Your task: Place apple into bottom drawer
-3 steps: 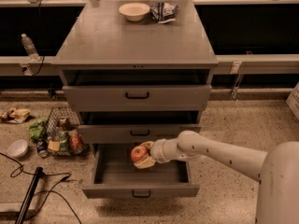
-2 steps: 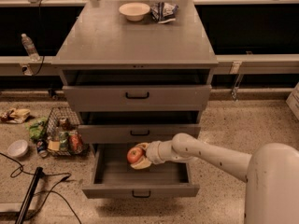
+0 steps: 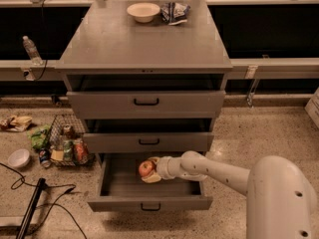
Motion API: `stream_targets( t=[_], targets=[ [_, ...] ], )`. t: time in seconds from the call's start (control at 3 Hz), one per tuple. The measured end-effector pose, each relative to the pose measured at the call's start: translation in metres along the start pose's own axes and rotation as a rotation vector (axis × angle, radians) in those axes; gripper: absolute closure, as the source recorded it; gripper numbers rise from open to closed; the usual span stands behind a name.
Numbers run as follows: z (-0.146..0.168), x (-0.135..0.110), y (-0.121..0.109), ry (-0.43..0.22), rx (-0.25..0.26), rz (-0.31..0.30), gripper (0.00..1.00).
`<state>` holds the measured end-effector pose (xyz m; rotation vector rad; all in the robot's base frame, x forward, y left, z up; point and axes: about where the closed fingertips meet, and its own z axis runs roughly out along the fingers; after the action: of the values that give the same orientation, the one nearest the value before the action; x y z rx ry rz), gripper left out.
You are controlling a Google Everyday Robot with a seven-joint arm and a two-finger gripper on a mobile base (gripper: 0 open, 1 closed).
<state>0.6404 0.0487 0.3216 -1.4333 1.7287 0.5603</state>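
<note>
Release looked to me like the step in hand. The bottom drawer (image 3: 149,202) stood pulled out, its front panel just below and nearer than the jaws. The jaws hung inside the open box, closed around the apple (image 3: 146,169), which sat at their tip, seemingly just above the drawer floor. I would have had them dip a touch and part gently, so the fruit settled without rolling. The arm (image 3: 219,172) should then lift out clear of the middle drawer (image 3: 148,142), which overhung just behind the jaws. Farther behind and above them were the top drawer (image 3: 146,102) and the surface (image 3: 119,44) with its bowl (image 3: 143,12).
</note>
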Motion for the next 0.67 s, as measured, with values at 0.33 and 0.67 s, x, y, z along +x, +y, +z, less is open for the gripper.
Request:
stream_targets(
  t=[0.33, 0.67],
  targets=[
    [0.041, 0.047, -0.004, 0.007, -0.046, 0.045, 0.97],
    [0.069, 0.076, -0.007, 0.027, -0.075, 0.097, 0.74]
  ],
)
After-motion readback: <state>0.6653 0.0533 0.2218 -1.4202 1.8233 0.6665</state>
